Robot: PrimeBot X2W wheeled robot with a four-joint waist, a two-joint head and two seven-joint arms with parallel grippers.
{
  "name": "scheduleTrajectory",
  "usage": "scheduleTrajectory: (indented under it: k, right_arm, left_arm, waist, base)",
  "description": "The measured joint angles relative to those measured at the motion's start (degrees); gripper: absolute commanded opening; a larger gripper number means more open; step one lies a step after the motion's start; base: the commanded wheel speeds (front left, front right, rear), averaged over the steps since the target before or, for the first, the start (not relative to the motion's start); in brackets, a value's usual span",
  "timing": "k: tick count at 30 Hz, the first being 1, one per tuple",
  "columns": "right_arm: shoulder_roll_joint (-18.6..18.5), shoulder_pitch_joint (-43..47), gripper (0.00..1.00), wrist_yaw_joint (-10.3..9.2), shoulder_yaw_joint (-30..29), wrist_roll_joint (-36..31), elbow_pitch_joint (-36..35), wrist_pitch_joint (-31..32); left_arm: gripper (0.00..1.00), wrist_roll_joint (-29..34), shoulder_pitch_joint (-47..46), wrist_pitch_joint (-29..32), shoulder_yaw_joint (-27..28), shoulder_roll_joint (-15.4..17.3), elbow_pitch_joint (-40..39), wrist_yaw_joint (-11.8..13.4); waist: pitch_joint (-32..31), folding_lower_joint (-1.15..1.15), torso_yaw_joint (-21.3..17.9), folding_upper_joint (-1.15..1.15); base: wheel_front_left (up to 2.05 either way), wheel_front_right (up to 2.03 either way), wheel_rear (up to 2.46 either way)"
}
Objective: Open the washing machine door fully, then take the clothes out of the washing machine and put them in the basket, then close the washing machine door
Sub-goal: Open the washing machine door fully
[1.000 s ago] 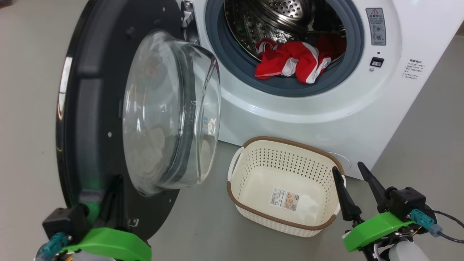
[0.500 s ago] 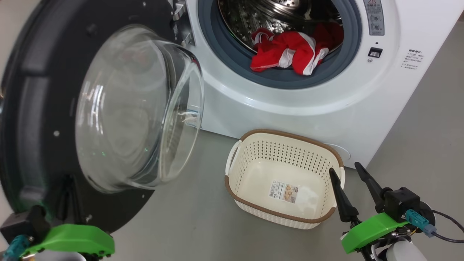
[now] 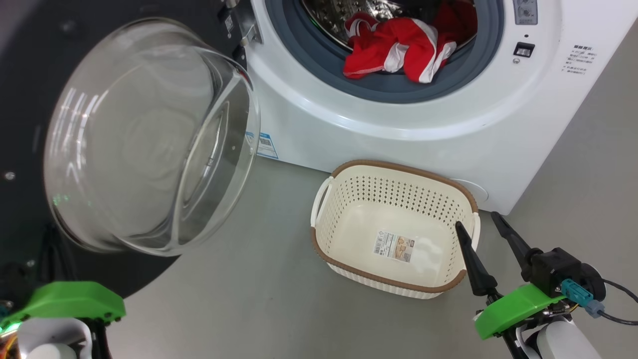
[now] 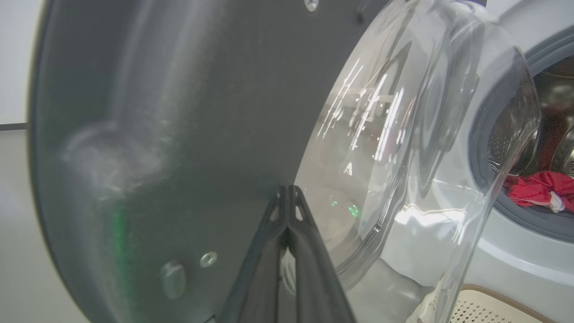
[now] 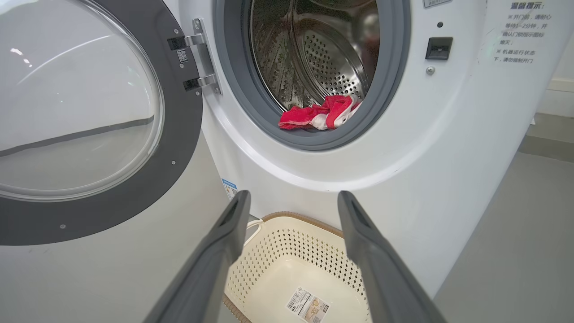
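By the washing machine door (image 4: 179, 112), left jaws pressed together, right jaws spread, raised beside the basket (image 3: 398, 167)

Washing machine (image 5: 448, 134), upper right of front panel: printed notice (image 5: 515, 33) in Chinese characters. The heading reads "温馨提示". The lines below it include "1~2分钟" and end "请勿强制开门".

Grey sticker (image 3: 527, 10), upper front panel: pictograms, text too small to read.

Blue-and-white sticker (image 3: 263, 144), lower front panel: code-type print, illegible.

Code label (image 5: 181, 55), beside the hinge (image 5: 202, 58): illegible.

Basket (image 3: 398, 194), paper label (image 3: 396, 247) on the inside floor: barcode and a picture, text illegible.
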Motion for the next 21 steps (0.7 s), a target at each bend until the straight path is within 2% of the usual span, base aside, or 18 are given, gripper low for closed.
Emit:
scheduleTrajectory:
  k: [9,21]
  right_arm:
    - [-0.3,-1.0,1.0,0.0,0.7,-0.5,-0.4,0.0]
    - [-0.4,-1.7,1.0,0.0,1.9,-0.7,-0.1,0.0]
  left_arm:
    - [0.0,-2.7,-5.5,-2.6,3.0,1.0,8.5,-1.3]
    - [0.0,-6.8,-12.6,-5.5,6.7,1.4,20.9,-6.1]
  waist:
    - [1.8,0.0,0.3,0.0]
    - [2.6,0.0,-0.4,0.0]
  base:
    - [0.0,0.0,0.0]
    - [0.0,0.0,0.0]
